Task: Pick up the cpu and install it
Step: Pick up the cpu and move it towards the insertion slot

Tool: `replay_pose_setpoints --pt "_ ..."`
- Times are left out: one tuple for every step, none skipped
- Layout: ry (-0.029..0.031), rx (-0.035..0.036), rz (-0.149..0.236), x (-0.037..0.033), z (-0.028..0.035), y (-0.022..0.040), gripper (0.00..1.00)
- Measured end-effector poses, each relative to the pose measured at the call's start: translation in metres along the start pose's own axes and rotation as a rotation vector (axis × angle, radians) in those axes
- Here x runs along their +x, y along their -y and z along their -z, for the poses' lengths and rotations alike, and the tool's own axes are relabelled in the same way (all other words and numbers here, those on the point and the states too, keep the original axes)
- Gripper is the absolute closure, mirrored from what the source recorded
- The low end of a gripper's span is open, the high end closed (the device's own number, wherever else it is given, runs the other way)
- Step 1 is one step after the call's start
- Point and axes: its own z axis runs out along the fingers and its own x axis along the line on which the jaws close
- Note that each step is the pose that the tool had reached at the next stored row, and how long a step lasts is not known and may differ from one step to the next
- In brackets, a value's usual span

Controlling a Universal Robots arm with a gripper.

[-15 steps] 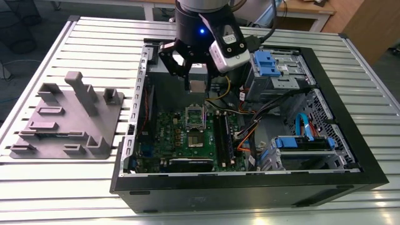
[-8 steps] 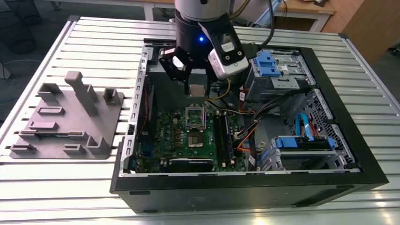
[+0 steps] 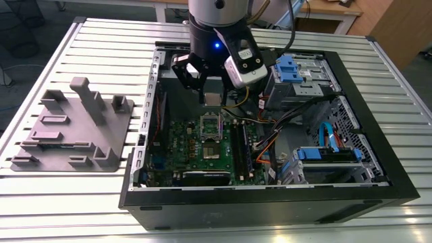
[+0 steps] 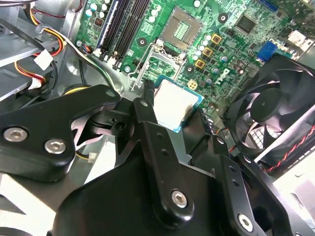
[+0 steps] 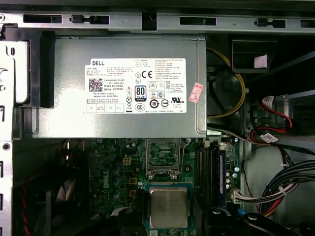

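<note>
In the exterior view, an open computer case (image 3: 270, 207) lies on a slatted metal surface (image 3: 81, 40), with a grey tray (image 3: 74, 126) of upright posts beside it toward the exterior view's left. The end effector (image 3: 213, 99) hangs inside the case and pinches the cpu (image 3: 213, 99), a small pale square held flat with its metal top facing up. The cpu is in the air above the green motherboard (image 3: 196, 152), just past the far end of the open socket frame (image 3: 211, 126) and not touching it. In the second wrist view, the black fingers (image 4: 145, 110) press on two opposite edges of the cpu, whose silver top and thin dark rim show between them. A black fan (image 4: 275, 105) sits near it at the board's edge. In the first wrist view, the cpu faces the camera squarely. Being square, it has no clear long axis, and its edges run parallel to those of the socket frame. A silver power supply (image 5: 74, 83) sits beyond the socket frame.
</note>
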Motion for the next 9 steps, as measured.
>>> replay_pose_setpoints --pt "0.0 0.0 0.0 0.0 0.0 0.0 0.53" --pt "0.0 0.0 0.0 0.0 -0.0001 0.0 0.53" --pt "0.0 0.0 0.0 0.0 -0.0001 0.0 0.53" --pt "0.0 0.0 0.0 0.0 -0.0001 0.0 0.53" --pt "0.0 0.0 0.0 0.0 -0.0001 0.0 0.53" --pt "0.0001 0.0 0.0 0.0 -0.0004 0.0 0.53" --pt "0.0003 -0.0003 0.0 0.0 -0.0012 0.0 0.53" --pt "0.0002 0.0 0.0 0.0001 -0.0023 0.0001 0.53" --pt "0.0 0.0002 0.0 0.0002 -0.0038 0.0002 0.53"
